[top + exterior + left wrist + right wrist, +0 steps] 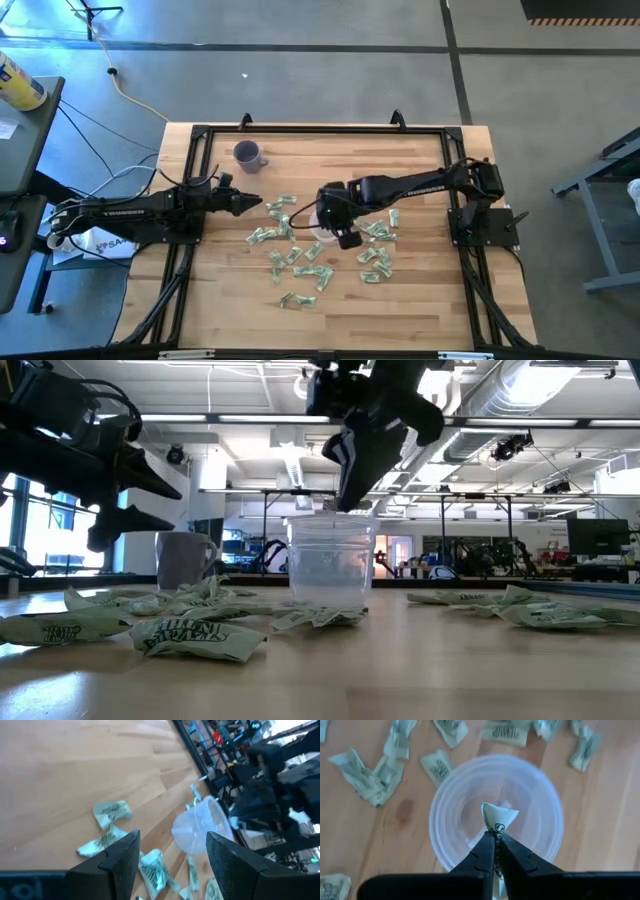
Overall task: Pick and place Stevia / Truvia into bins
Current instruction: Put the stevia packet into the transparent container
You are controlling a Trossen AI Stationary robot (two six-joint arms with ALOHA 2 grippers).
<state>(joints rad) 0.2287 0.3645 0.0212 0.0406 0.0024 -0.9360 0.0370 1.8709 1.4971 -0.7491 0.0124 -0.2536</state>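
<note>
High view: your right tool [331,222] hangs over the clear cup [318,222] near the middle of the tabletop [420,300]. Your left tool [255,205] waits beside the sachets [300,262], which lie scattered around the cup; the purple mug [247,154] stands well apart at the far side.
Low view: you see the cup [331,560] upright with the right tool [352,485] just above its rim. Crumpled sachets [190,638] lie on the tabletop on both sides, and the mug [183,559] stands behind them.
Left wrist view: your left tool's fingers [122,855] stand wide apart and hold nothing. The cup [200,826] lies ahead among loose sachets.
Right wrist view: your right tool [494,836] is pinched closed on one sachet [498,817], held directly above the cup's open mouth [447,800].
</note>
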